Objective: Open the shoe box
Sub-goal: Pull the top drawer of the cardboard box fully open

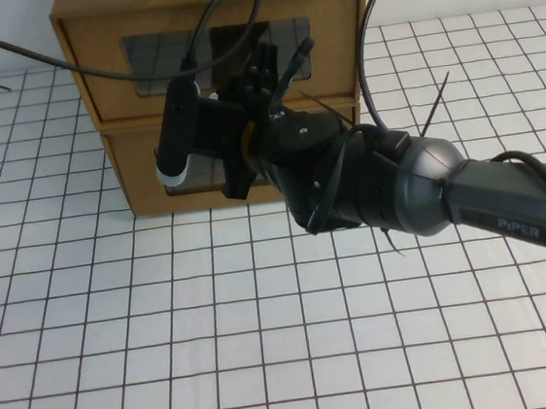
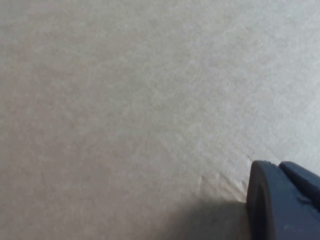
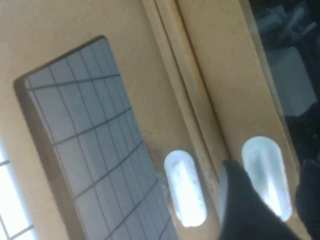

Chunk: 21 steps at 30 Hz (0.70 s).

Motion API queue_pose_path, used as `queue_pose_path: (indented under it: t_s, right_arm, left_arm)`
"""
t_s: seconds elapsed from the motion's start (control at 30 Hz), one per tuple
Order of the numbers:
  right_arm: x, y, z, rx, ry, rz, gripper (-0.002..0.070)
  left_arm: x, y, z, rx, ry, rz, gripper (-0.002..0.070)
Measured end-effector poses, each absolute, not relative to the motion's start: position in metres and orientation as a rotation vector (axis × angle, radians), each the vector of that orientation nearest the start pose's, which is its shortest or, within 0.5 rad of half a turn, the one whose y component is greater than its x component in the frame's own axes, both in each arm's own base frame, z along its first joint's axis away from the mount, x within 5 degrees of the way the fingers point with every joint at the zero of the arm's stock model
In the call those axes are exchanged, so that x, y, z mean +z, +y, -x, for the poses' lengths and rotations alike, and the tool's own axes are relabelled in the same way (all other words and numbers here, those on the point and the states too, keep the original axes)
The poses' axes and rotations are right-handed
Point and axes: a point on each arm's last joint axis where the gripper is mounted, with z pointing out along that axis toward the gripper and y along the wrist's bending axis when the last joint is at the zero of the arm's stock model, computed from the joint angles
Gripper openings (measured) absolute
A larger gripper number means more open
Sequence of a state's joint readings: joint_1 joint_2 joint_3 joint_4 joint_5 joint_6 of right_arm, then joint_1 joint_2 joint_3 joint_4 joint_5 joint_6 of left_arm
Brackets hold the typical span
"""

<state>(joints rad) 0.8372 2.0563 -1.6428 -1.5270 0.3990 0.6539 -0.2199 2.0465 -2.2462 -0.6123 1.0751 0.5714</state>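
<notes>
Two cardboard shoe boxes stand stacked at the far edge of the white gridded tabletop [image 1: 268, 342]: the upper shoe box [image 1: 209, 16] sits squarely on the lower shoe box [image 1: 138, 175]. Each has one clear window in its front, and the upper window [image 1: 155, 56] is partly hidden. One arm, the right arm [image 1: 428, 188], reaches in from the right across the tabletop. Its right gripper [image 3: 225, 182] is up against the box fronts at the seam where the two boxes meet. Its two dark fingers [image 3: 185, 187] stand apart, one on each side of a pale oval on one box, holding nothing. The left gripper [image 2: 282, 200] is pressed close to plain cardboard, and I cannot tell whether it is open or closed.
</notes>
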Motion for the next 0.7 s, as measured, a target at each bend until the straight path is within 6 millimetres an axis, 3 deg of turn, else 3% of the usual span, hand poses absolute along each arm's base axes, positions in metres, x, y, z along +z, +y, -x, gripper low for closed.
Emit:
queue_pose_path:
  t_s: [0.2,0.7]
  right_arm:
    - [0.2571,0.3419,-0.3559,-0.41,1.451,1.266,0.0216]
    - [0.2554,0.3417,-0.3586,-0.462,1.4,1.301,0.0205]
  left_arm:
    - [0.3978,-0.1448,-0.4369,-0.582,2.077,-0.784,-0.0003]
    - [0.3976,-0.1449,-0.4367,-0.58,2.076,-0.79,-0.0003]
